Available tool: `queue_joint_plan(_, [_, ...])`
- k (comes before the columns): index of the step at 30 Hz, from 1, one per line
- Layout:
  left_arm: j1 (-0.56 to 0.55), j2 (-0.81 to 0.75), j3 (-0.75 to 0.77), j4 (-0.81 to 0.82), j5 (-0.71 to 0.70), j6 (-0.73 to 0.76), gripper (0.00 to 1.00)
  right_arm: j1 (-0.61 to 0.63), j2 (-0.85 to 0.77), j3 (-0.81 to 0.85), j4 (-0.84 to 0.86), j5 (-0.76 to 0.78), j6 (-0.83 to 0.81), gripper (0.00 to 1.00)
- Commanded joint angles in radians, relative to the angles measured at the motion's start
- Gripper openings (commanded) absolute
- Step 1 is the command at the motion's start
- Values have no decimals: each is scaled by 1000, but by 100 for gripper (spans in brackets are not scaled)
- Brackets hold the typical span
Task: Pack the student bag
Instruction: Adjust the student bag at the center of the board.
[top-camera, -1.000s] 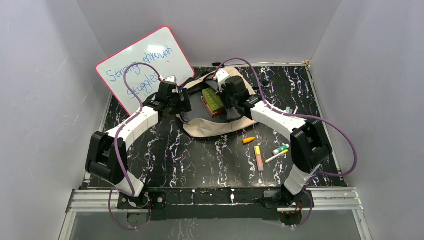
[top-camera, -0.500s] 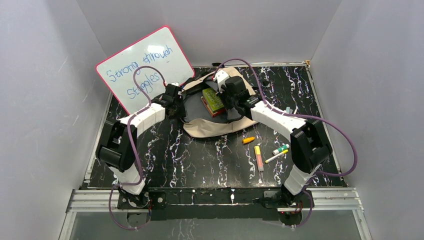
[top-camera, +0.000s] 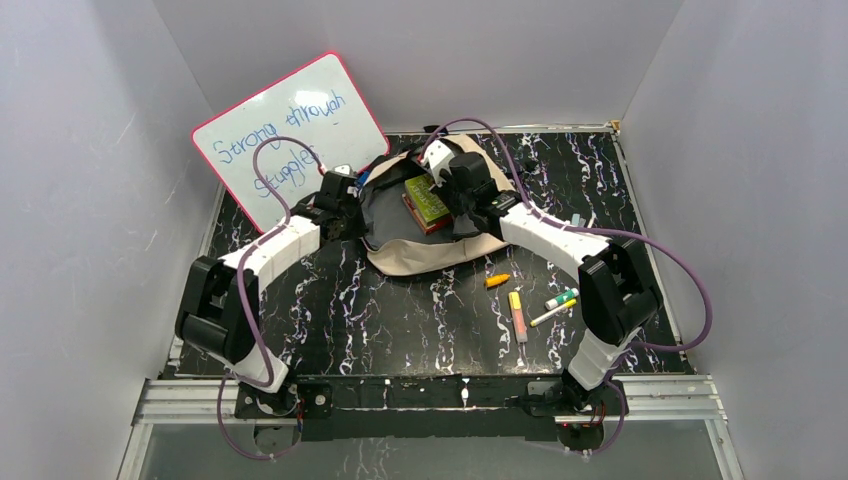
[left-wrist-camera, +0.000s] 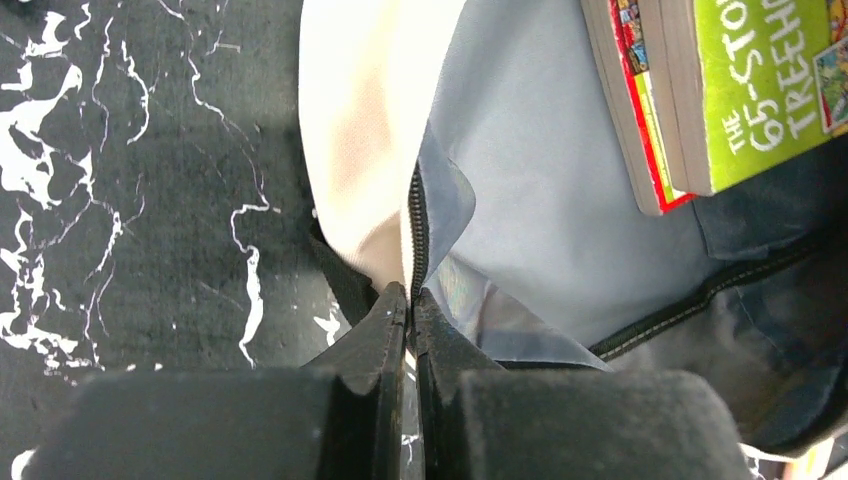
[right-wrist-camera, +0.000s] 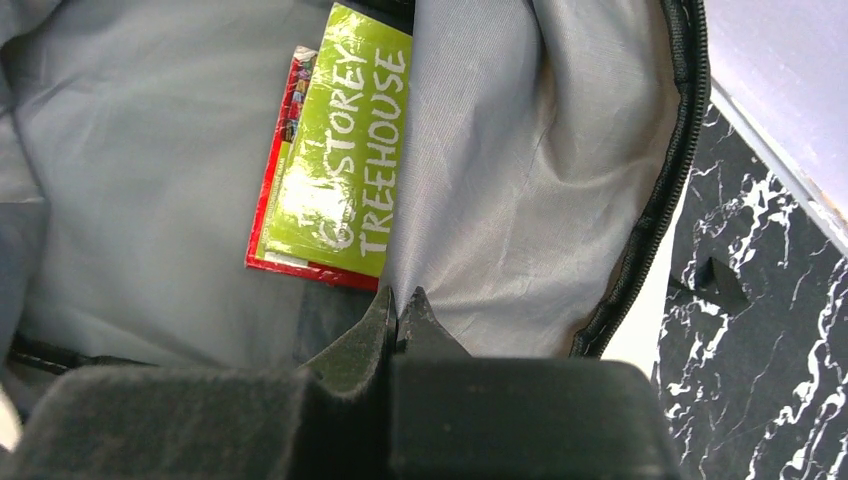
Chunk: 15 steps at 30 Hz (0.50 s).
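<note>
left gripper (left-wrist-camera: 410, 298) and right gripper (right-wrist-camera: 400, 300) are pinching student bag (top-camera: 425, 258) fabric, spreading its mouth; next needs one releasing for the markers (top-camera: 518, 314) beside the bag.

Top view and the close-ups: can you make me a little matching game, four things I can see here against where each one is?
Things:
1. green book
2. whiteboard
3. pens
4. left pincer

Places:
A. loose on the table, outside the student bag
B. shut on the student bag's zipper edge
C. lying inside the open student bag
D. leaning against the back left wall

Pairs: 1-C, 2-D, 3-A, 4-B.
</note>
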<state>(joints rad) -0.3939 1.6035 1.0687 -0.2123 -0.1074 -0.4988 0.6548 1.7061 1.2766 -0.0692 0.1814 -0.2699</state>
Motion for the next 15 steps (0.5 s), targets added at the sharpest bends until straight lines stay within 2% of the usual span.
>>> queue_joint_plan(1, [6, -131, -46, -4, 31, -38, 0, -3, -10, -1, 147, 33, -92, 0])
queue_joint_plan(7, [6, -234, -91, -27, 105, -92, 0, -2, -10, -15, 183, 26, -165, 0])
queue_joint_plan(13, [6, -276, -40, -60, 85, -97, 0, -2, -23, -19, 134, -51, -194, 0])
queue_joint_plan(15, [7, -263, -26, -60, 85, -88, 0, -2, -34, -15, 91, -118, -191, 5])
